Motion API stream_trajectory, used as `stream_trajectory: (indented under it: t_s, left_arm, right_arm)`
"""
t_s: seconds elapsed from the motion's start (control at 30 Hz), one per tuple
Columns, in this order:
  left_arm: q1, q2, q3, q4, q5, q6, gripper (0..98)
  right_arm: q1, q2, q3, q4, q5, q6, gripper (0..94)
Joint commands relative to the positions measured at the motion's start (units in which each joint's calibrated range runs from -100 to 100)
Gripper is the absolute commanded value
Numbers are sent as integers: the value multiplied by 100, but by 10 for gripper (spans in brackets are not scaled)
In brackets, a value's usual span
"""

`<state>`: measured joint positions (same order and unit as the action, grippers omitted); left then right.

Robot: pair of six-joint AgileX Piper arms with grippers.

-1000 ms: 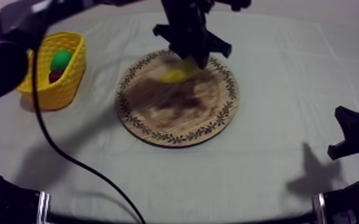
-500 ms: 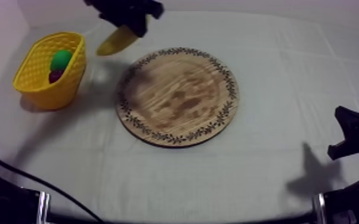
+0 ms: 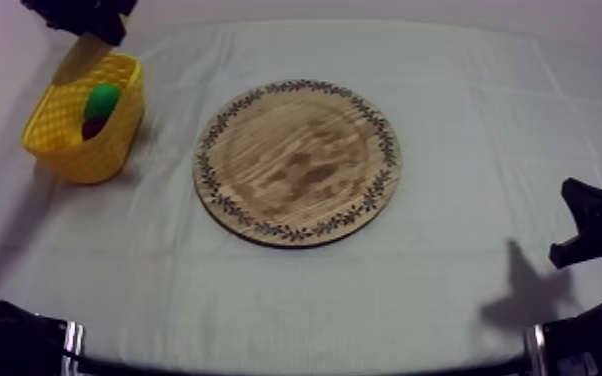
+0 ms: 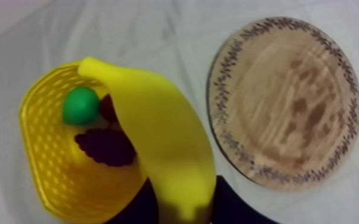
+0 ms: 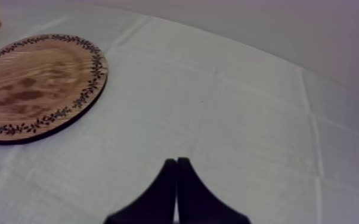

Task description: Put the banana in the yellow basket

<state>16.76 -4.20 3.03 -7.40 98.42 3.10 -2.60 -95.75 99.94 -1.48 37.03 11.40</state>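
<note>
Cloth point(image 3: 465, 270) seen flat ahead of right gripper point(image 5: 176, 179), fingers together | banana point(image 4: 152, 137) clamped by left gripper point(image 4: 185, 205), apparently over yellow basket point(image 4: 45, 179) rim | wooden board point(image 4: 283, 101) lying beside, apart.

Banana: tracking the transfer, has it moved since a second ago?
Yes: the banana went leftward off the wooden board, now above the yellow basket, held by the left tool.

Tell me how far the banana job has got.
Done: the banana is off the board. In hand: the left gripper is shut on the banana and holds it over the basket, not yet inside. Left: lower it in and let go. The right gripper rests shut, beside the board and away from the work.
</note>
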Motion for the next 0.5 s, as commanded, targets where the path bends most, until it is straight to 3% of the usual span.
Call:
stream_trajectory:
  t_s: [0.0,0.2,0.47]
  left_arm:
    - [-206,-48,-18,-79,-54,7,167]
    - [-619,-69,-337,-266,-281,34,161]
    - [-1072,187,-554,-510,-1270,156,143]
  right_arm:
    - [0,0,-5,-1,-1,0,3]
    - [0,0,-5,-1,-1,0,3]
    - [0,0,-5,-1,-1,0,3]
